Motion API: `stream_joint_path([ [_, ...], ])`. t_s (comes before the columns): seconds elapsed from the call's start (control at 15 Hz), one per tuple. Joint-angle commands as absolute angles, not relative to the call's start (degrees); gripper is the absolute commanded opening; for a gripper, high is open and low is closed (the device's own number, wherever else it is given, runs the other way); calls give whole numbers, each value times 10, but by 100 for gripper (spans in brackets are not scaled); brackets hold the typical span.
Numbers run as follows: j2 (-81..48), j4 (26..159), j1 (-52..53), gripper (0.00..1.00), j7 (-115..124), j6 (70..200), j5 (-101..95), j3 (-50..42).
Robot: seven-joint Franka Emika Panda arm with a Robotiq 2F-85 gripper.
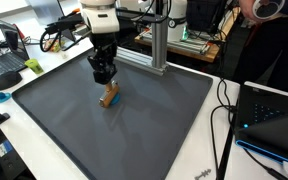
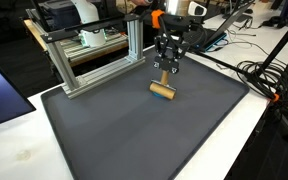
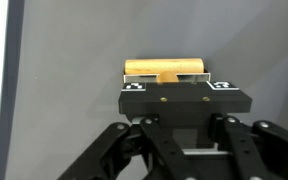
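Note:
A T-shaped wooden piece, a short cylinder with a stem, is held above the dark grey mat (image 1: 144,135) in both exterior views (image 1: 109,97) (image 2: 164,93). In the wrist view it (image 3: 164,68) lies just beyond the fingertips, and its stem runs under them. My gripper (image 1: 104,76) (image 2: 168,72) (image 3: 174,88) points straight down over it. The black fingertip pads are partly open around the stem. The contact itself is hidden by the pads.
An aluminium frame (image 1: 159,45) (image 2: 94,60) stands at the mat's far edge. Laptops (image 1: 4,65) and black cables (image 1: 224,110) (image 2: 264,75) lie on the white table around the mat. A person (image 1: 259,40) stands behind. The mat's left edge (image 3: 6,90) shows in the wrist view.

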State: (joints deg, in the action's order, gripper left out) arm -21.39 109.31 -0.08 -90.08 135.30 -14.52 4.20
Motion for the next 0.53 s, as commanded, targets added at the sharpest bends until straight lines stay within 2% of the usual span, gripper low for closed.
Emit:
stream_joint_path([
  [0.0, -221, 1095, 6, 22, -937, 1365, -180, 45],
  [0.2, -216, 1092, 7, 22, -934, 1352, -171, 45],
  [0.27, -216, 1092, 7, 47, -936, 1351, -171, 45],
  [0.47, -216, 1092, 6, 47, -935, 1351, -171, 45],
])
